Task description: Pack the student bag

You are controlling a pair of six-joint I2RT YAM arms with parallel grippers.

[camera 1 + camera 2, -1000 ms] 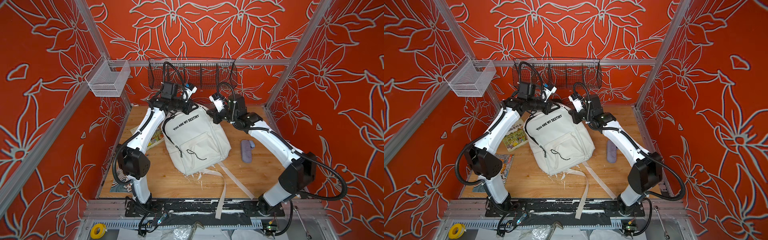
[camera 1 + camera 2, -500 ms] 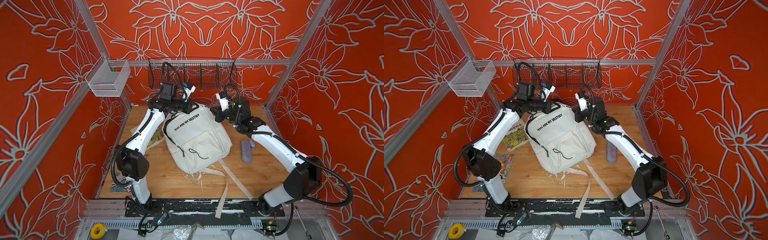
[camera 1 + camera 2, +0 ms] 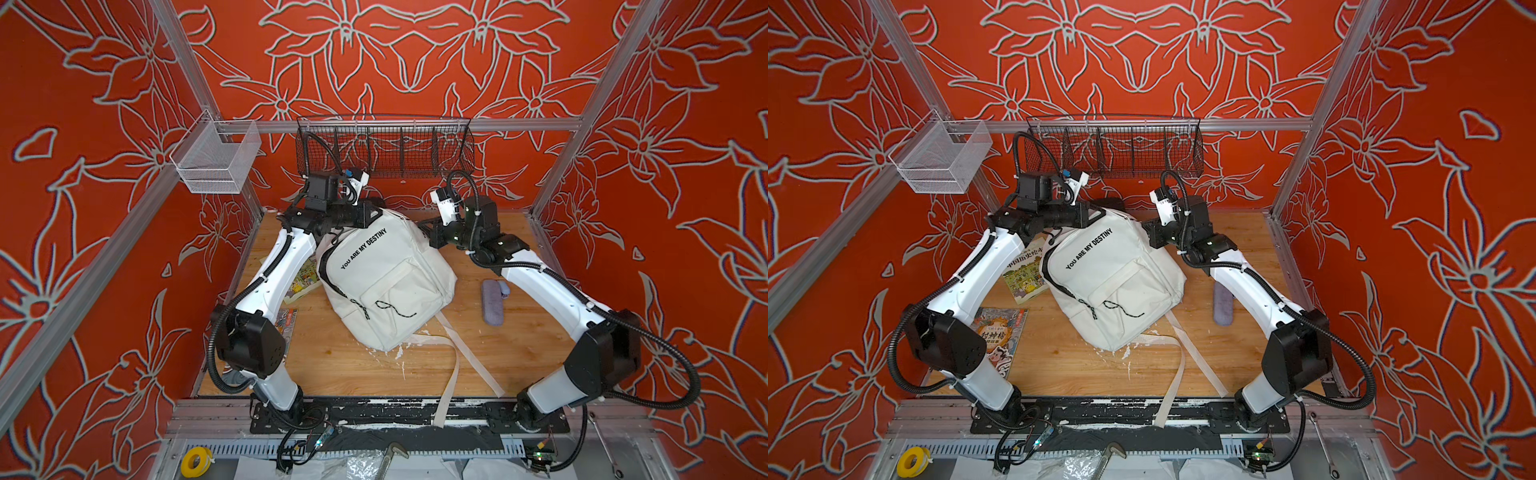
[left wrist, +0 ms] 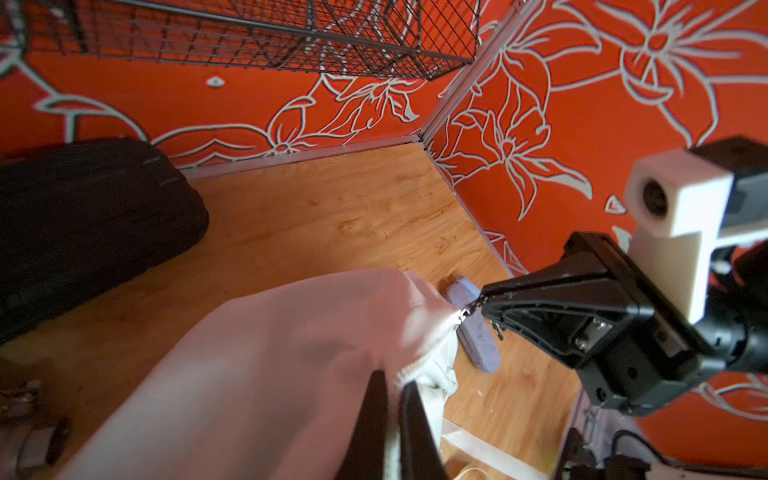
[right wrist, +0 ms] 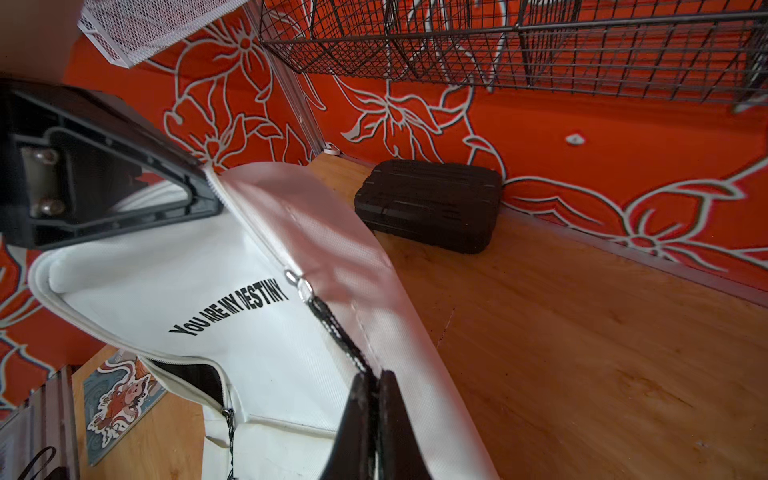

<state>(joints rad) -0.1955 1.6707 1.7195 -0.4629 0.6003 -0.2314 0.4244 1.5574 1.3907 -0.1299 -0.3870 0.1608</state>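
Right wrist view shows the right gripper clamped on the black-and-white cord zip pull of the large white fabric backpack lying on the wooden table, left gripper pinching its rim: unzipping, I'd say, needing a steady pull next.

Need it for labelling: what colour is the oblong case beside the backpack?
Lavender oblong case, clearest in a top view.
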